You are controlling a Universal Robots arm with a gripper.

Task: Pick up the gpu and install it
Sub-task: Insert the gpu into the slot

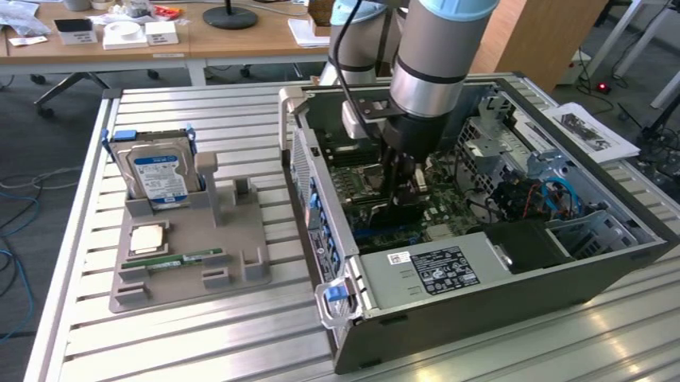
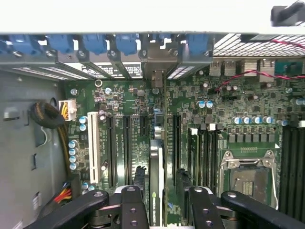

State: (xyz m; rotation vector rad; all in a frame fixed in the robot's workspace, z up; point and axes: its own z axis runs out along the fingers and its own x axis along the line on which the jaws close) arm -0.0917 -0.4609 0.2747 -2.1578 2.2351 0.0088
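The gpu (image 2: 155, 181) stands on edge between my two black fingers (image 2: 132, 206), its green board and silver edge running toward the case's rear slot openings. It sits over a long expansion slot on the motherboard (image 2: 124, 105). My gripper (image 2: 167, 207) is open around the card, one finger on each side. In the exterior view the gripper (image 1: 406, 197) reaches straight down into the open computer case (image 1: 510, 267), low over the motherboard.
A grey parts tray (image 1: 239, 239) lies at the exterior view's left, holding a hard drive (image 1: 159, 171), a processor (image 1: 149, 239) and a memory stick (image 1: 186, 259). Inside the case are the power supply (image 1: 435, 270), drive cages (image 1: 552, 171) and the empty processor socket (image 2: 248, 176).
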